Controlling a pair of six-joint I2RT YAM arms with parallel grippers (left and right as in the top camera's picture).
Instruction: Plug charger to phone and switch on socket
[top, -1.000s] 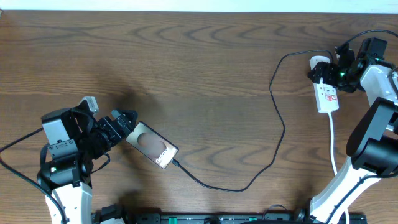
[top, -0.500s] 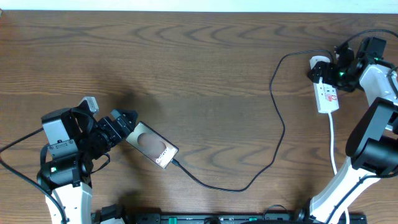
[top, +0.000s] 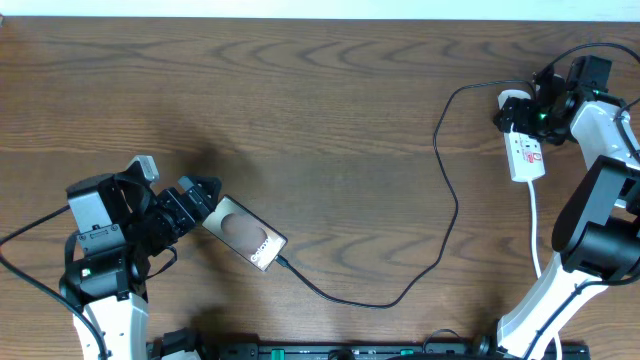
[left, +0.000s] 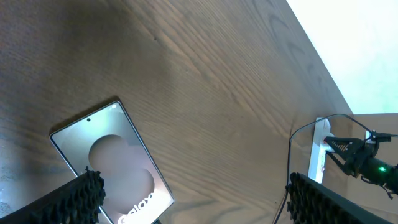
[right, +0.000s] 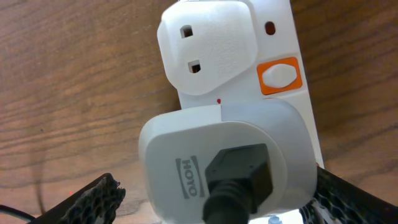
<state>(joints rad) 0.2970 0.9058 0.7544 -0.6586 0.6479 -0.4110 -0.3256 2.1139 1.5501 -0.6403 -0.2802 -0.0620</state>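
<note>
Table: brown wood (top: 320, 120) fills the view from above, with things at both ends.
What changed: the right arm (top: 600, 120) has moved a little toward the far edge of the table since a second ago. The left arm, the phone and the black cable look the same as before.
Right arm pose: it bends in from the right side, and its wrist points left at the far end of the socket (top: 527, 155).
Right claw: the right gripper (top: 522, 112) is spread wide. In its own camera one finger (right: 93, 199) stands clear of the white adapter (right: 186, 155), and the other finger sits close by its far side. It grasps nothing.
Left arm pose: it sits low at the near left corner and reaches right toward the phone (top: 245, 232).
Left claw: the left gripper (top: 205, 197) is released, its fingers far apart at the phone's upper end.
Phone: it lies flat and slanted, near the left arm.
Charger: the charger (top: 445, 200) runs as a long black loop from the adapter on the socket to the phone's lower end, where its small tip meets the phone.
Socket: it lies at the far right, with an orange switch (right: 280, 76) beside an empty outlet.
</note>
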